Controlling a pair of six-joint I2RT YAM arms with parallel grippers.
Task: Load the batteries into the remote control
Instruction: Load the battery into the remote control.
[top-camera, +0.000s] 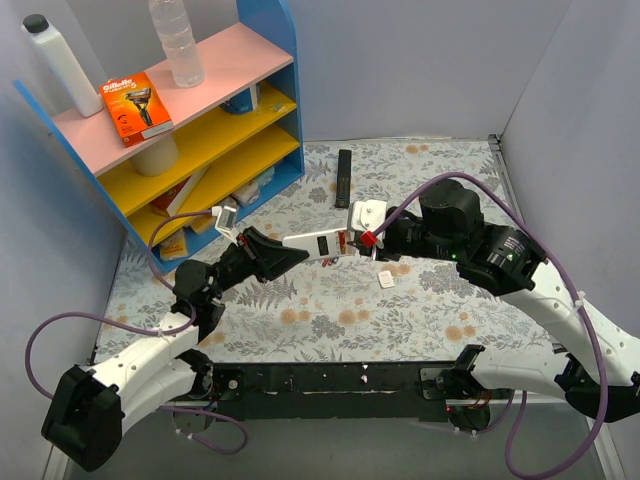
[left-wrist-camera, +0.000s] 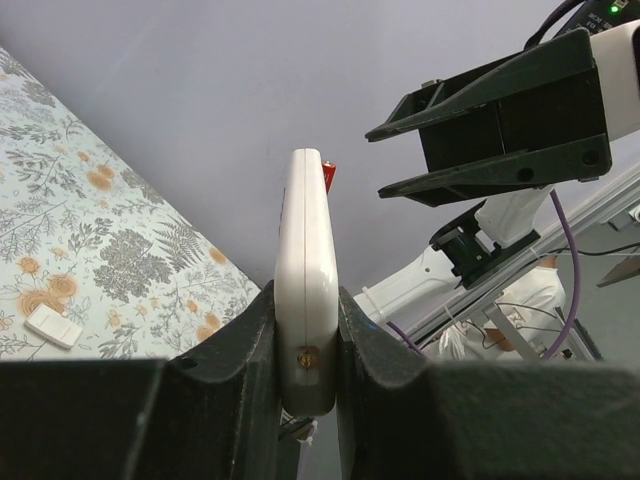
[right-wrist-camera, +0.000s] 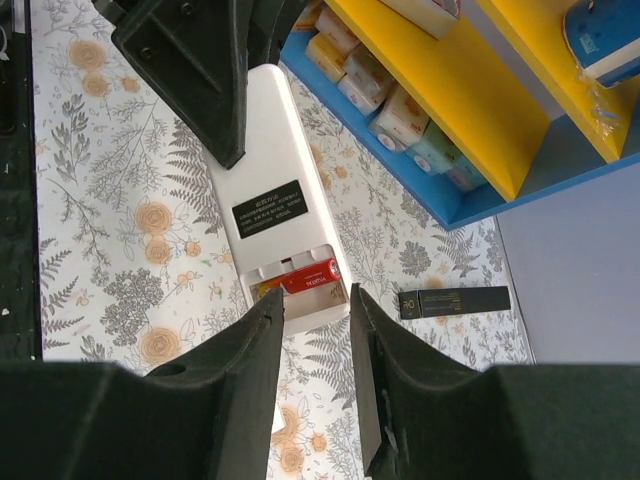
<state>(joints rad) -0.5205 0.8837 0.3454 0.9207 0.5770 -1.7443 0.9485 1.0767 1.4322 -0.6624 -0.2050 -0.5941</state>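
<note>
My left gripper (top-camera: 272, 251) is shut on the small remote control (top-camera: 322, 243) and holds it above the table with its white back up. In the left wrist view the remote (left-wrist-camera: 305, 250) stands edge-on between the pads of the left gripper (left-wrist-camera: 306, 335). In the right wrist view the remote's (right-wrist-camera: 270, 190) battery bay is open, with one red battery (right-wrist-camera: 310, 275) lying in it. My right gripper (right-wrist-camera: 308, 312) is open and empty just over the bay end; it also shows in the top view (top-camera: 368, 238) and the left wrist view (left-wrist-camera: 377, 163). A second battery is not clearly visible.
A small white cover piece (top-camera: 387, 280) lies on the floral table below the remote. A long black remote (top-camera: 342, 178) lies at the back. A blue shelf unit (top-camera: 190, 130) with boxes and bottles stands at the back left. Grey walls enclose the table.
</note>
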